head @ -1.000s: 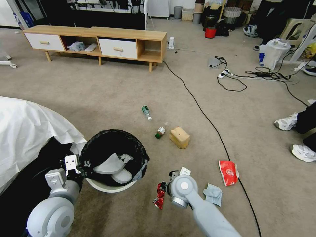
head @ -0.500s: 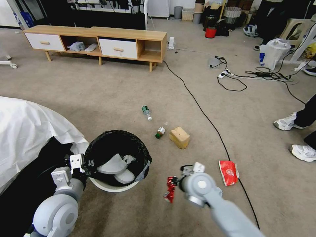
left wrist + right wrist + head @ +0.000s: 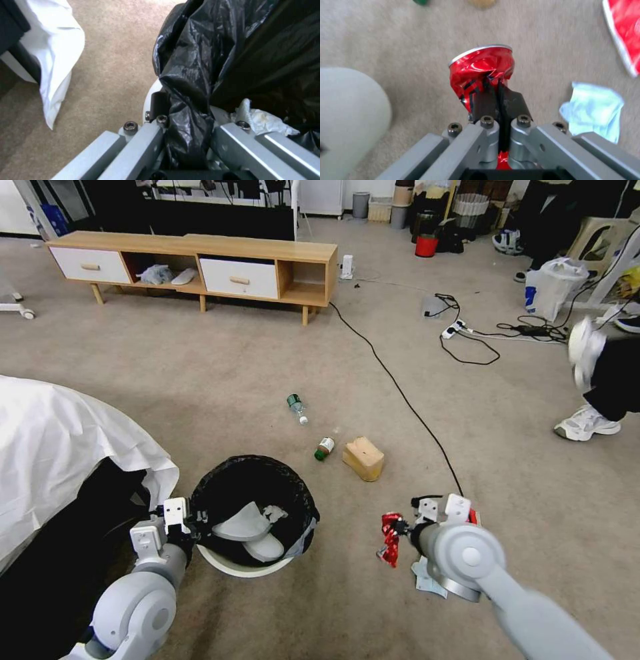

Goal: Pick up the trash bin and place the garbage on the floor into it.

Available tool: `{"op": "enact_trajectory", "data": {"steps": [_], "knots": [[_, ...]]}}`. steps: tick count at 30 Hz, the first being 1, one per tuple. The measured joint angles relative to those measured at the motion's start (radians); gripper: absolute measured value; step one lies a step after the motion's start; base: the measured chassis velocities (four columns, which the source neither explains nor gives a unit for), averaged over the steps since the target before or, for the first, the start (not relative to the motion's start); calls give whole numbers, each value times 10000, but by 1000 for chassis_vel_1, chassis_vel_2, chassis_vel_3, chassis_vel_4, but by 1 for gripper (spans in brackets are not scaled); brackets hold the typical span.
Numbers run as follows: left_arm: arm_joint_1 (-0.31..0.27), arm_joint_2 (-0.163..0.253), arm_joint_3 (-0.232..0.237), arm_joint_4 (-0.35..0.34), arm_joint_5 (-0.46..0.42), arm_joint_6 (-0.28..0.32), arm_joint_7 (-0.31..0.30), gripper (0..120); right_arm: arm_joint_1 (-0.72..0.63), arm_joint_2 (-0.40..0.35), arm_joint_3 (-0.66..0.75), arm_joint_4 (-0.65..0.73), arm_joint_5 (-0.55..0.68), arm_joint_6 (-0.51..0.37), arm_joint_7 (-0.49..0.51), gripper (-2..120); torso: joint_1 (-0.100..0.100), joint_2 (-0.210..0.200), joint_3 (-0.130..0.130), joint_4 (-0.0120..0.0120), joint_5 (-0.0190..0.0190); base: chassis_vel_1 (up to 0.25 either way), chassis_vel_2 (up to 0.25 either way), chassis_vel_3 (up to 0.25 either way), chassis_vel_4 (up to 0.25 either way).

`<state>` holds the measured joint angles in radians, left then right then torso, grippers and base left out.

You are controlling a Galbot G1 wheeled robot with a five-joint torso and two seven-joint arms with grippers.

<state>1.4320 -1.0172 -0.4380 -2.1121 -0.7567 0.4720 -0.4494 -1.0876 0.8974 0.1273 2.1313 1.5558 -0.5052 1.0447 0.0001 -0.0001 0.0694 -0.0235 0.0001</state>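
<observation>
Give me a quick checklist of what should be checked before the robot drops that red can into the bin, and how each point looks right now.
1. Right end effector grips the crushed red can: ok, fingers pinched tight on it.
2. Can lifted off the floor: ok.
3. Can above the trash bin opening: not ok, it hangs beside the bin, over carpet.
4. Left end effector holds the bin: ok, clamped on the rim and black liner.
5. Bin mouth open, with room: ok, a few grey and white items inside.
6. Bin off the floor: cannot tell.
</observation>
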Motion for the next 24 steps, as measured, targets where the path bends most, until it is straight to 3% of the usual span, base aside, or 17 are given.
{"op": "enact_trajectory", "data": {"steps": [13, 20, 24], "knots": [[-287, 223, 342, 241, -163, 73, 159, 1, -135, -1046, 1055, 1154, -475, -140, -974, 0, 0, 0, 0, 1, 0, 0, 0, 0, 0], [-327, 448, 456, 191, -502, 214, 435, 1, -242, -1544, 1589, 1679, -1212, -80, -2426, 0, 0, 0, 0, 0, 0, 0, 0, 0, 0], [-331, 733, 475, 69, -841, 335, 755, 1, -162, -1763, 1727, 1890, -1918, 165, -3745, 0, 0, 1, 0, 2, -1, 0, 0, 0, 0]]}}
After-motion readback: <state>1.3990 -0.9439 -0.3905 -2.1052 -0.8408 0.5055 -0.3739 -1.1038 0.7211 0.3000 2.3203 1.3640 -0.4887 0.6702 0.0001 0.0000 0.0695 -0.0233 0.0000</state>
